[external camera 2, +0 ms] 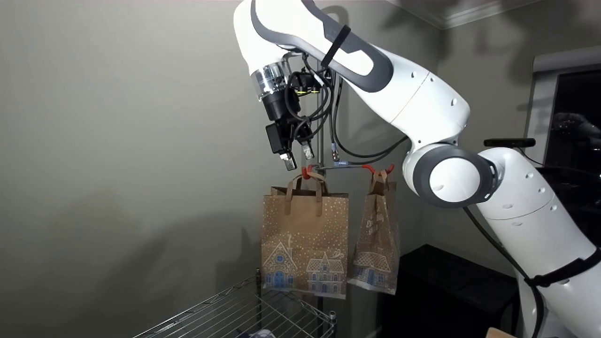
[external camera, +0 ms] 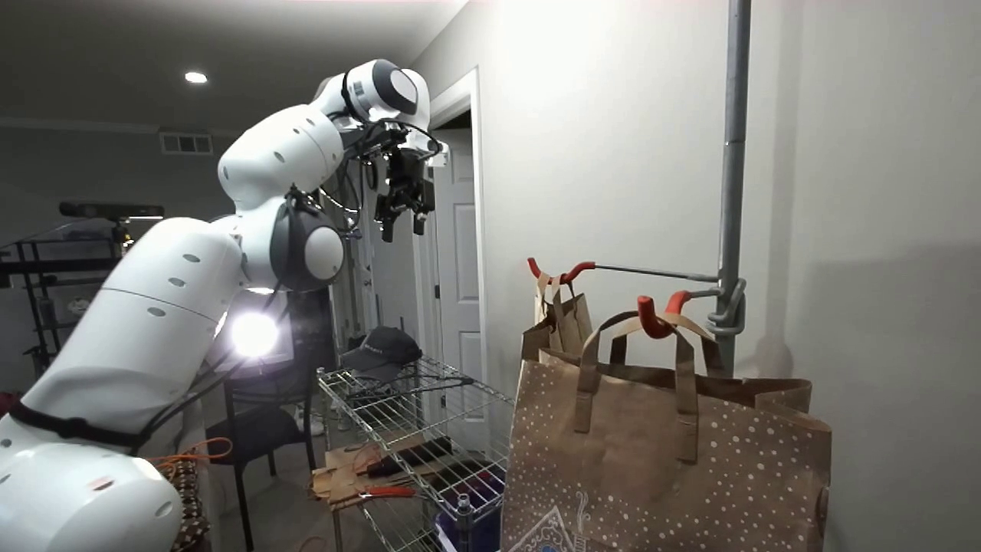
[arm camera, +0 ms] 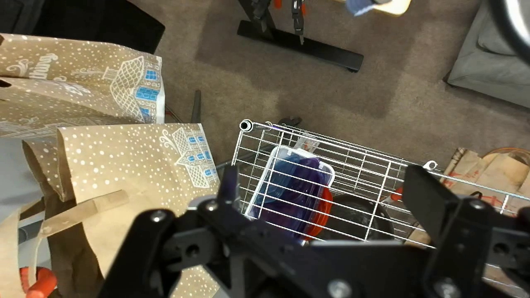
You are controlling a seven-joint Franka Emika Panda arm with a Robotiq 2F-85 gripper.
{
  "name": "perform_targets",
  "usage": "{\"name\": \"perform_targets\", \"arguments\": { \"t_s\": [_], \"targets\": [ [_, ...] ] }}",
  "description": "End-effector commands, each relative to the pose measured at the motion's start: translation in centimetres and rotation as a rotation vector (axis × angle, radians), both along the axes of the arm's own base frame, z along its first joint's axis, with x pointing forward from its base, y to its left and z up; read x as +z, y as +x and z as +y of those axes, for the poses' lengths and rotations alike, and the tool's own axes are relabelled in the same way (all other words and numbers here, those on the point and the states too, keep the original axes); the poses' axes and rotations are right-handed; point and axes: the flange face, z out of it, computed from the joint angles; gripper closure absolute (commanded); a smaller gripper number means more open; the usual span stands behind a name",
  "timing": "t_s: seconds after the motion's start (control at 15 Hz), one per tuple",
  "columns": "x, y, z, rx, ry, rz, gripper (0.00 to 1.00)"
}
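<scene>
Chrome wire shelf rack (arm camera: 377, 201) stands well below, mid wrist view. Brown paper bag w/ white dots & printed houses (external camera 2: 304, 230) hangs beside it, long axis vert.; bag's nearest, lower than the black two-finger gripper (external camera 2: 298, 157) & off to wrist-view left. Fingers (arm camera: 426, 200) wide apart, nothing btwn. Bag's hung on a red-tipped metal hook (external camera 2: 305, 172). Depth gap to bag unclear, its inside mostly hidden; in an exterior view a 2nd dotted brown paper bag (external camera: 659, 460), btm cut off, covers most of the one behind.
</scene>
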Motion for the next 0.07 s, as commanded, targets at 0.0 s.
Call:
{"name": "perform_targets", "arguments": {
  "t_s": [0.0],
  "targets": [
    [0.06, 0.00, -0.03, 0.001, 0.000, 0.000, 0.00]
  ]
}}
